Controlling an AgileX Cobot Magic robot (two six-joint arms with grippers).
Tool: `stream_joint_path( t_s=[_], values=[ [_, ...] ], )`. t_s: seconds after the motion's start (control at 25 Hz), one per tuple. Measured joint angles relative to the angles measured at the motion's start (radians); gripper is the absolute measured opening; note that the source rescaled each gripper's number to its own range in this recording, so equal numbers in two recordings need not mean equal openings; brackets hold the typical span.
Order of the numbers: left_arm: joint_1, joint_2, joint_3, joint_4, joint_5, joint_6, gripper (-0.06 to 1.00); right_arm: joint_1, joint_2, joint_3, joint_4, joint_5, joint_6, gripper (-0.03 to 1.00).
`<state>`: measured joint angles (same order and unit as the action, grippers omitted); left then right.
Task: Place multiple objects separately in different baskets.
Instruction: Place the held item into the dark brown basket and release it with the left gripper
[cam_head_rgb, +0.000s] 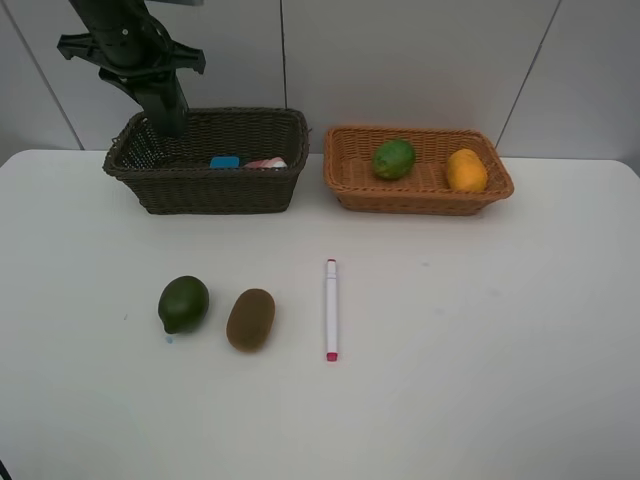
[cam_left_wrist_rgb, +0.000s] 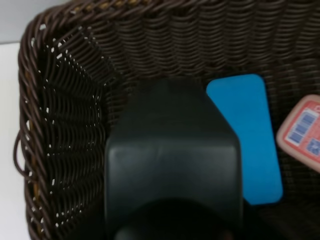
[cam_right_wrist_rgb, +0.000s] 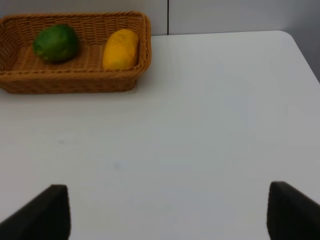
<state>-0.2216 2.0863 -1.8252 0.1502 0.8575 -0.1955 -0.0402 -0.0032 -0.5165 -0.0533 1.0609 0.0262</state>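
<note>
The left gripper (cam_head_rgb: 168, 118) is held above the dark basket (cam_head_rgb: 200, 195) at its outer end, close to the end wall. Its own camera is filled by a dark blocky thing, which I take for the dark bottle (cam_left_wrist_rgb: 172, 165). The fingers are hidden, but it is still gripped. Just beside it toward the basket's middle lies the blue eraser (cam_left_wrist_rgb: 247, 135), and past that the pink bottle (cam_left_wrist_rgb: 302, 132).

Below the gripper, wicker walls stand on three sides.

The right gripper (cam_right_wrist_rgb: 170, 212) hangs spread wide and empty over bare table (cam_head_rgb: 480, 330). The light basket (cam_head_rgb: 420, 200) is ahead of it and off to its inner side, holding a green fruit (cam_head_rgb: 394, 159) and the mango (cam_head_rgb: 466, 170).

The marker (cam_head_rgb: 331, 309) seems the next piece for the dark basket. It lies back toward the robot from the left gripper and inward, near the midline, with its long axis running straight out-and-back, so the jaws would have to span it sideways. There is open table all round it — the kiwi (cam_head_rgb: 250, 319) and the second green fruit (cam_head_rgb: 184, 303) sit apart on its outer side. The right gripper is out of the overhead view, so I cannot say which arm is nearer.
</note>
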Motion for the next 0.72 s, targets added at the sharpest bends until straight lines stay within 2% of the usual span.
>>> stream_joint_path(
  t_s=[0.32, 0.72],
  values=[
    [0.015, 0.103, 0.0, 0.002, -0.008, -0.004, 0.35, 0.0, 0.0, 0.0, 0.0, 0.0, 0.0, 0.98],
    [0.015, 0.117, 0.0, 0.002, -0.032, -0.005, 0.35, 0.0, 0.0, 0.0, 0.0, 0.0, 0.0, 0.98]
  ],
)
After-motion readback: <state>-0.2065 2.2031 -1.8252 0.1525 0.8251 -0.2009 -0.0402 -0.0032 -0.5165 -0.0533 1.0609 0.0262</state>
